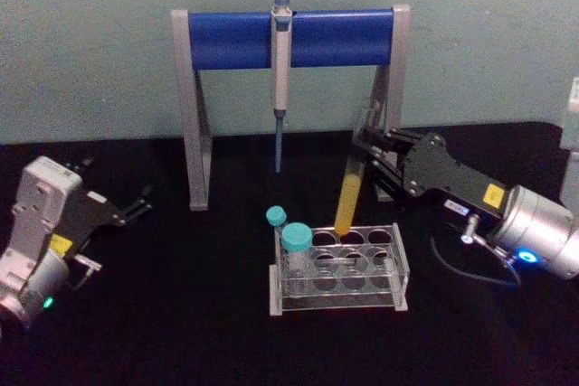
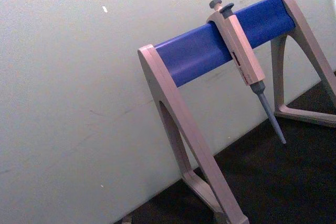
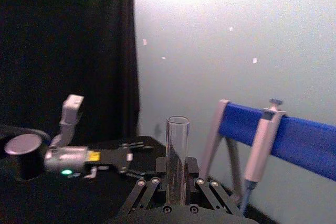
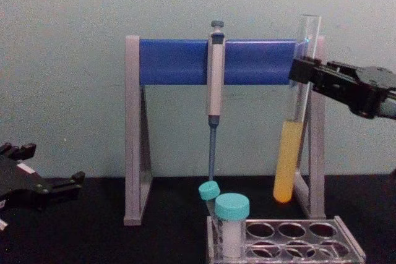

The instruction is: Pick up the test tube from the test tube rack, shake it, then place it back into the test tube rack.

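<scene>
Chest view shows the right gripper (image 4: 304, 71) coming in from the right edge, high up, and its black fingers are closed on the upper part of the test tube (image 4: 297, 112). The open mouth of the tube stands out above the fingers, and the long glass body hangs below them. The tube is not fully upright: its top leans a little toward the robot's right and its bottom toward the left. The yellow liquid (image 4: 288, 162) fills the lower part. The round bottom of the tube is above the test tube rack (image 4: 349, 246) and does not touch it; it hangs over the right half of the rack, near the back row of holes. The clear rack stands on the black table (image 1: 181, 314), and two teal-capped tubes (image 4: 232, 207) sit at its left end. Behind the rack is the pipette stand (image 4: 176, 61) with grey legs and a blue bar, and one pipette (image 4: 215, 72) hangs from the middle of the bar, tip down. The left gripper (image 4: 62, 185) rests low over the table at the robot's left, well apart from the rack, with its fingers spread and nothing between them.
</scene>
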Robot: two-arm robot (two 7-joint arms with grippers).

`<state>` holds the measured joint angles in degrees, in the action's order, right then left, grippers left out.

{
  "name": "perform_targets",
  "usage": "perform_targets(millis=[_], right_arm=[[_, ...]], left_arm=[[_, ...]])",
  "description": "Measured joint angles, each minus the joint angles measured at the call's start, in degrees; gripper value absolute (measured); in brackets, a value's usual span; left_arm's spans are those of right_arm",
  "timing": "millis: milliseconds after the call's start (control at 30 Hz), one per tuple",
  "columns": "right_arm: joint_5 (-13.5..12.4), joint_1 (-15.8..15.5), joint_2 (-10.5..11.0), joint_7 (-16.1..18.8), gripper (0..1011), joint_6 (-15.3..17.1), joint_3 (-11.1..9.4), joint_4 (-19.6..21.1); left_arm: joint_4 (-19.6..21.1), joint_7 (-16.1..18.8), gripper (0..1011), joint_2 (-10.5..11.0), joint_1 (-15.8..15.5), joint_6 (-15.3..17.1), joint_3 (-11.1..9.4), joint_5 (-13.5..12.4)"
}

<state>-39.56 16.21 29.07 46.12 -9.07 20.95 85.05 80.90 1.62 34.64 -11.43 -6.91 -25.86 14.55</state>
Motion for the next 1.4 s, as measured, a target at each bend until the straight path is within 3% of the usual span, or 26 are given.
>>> perform_targets(millis=[200, 367, 500, 700, 933, 1067, 1100, 1300, 1400], right_arm=[[-3.5, -0.8, 3.2, 3.4, 228, 1.8, -0.1, 1.2], [-4.4, -2.3, 6.0, 3.2, 228, 2.3, -0.9, 3.0], [-3.4, -3.5, 8.4, 0.6, 228, 2.4, -1.6, 4.7], [1.4, -4.4, 10.7, -6.6, 228, 3.5, -1.7, 7.1], [5.3, -4.0, 9.0, -12.3, 228, 3.7, -1.9, 7.4], [6.9, -3.3, 6.6, -14.6, 227, 3.1, -2.0, 6.5], [7.7, -2.8, 5.1, -15.5, 227, 2.6, -2.0, 5.8], [8.4, -1.9, 1.6, -15.9, 228, 1.3, -1.5, 3.7], [7.2, -1.3, 0.1, -14.1, 228, 1.0, -1.3, 2.5]], left_arm=[[0.0, 0.0, 1001, 0.0, 0.0, 0.0, 0.0, 0.0], [0.0, 0.0, 1001, 0.0, 0.0, 0.0, 0.0, 0.0], [0.0, 0.0, 1001, 0.0, 0.0, 0.0, 0.0, 0.0], [0.0, 0.0, 1001, 0.0, 0.0, 0.0, 0.0, 0.0], [0.0, 0.0, 1001, 0.0, 0.0, 0.0, 0.0, 0.0], [0.0, 0.0, 1001, 0.0, 0.0, 0.0, 0.0, 0.0], [0.0, 0.0, 1001, 0.0, 0.0, 0.0, 0.0, 0.0], [0.0, 0.0, 1001, 0.0, 0.0, 0.0, 0.0, 0.0], [0.0, 0.0, 1001, 0.0, 0.0, 0.0, 0.0, 0.0]])
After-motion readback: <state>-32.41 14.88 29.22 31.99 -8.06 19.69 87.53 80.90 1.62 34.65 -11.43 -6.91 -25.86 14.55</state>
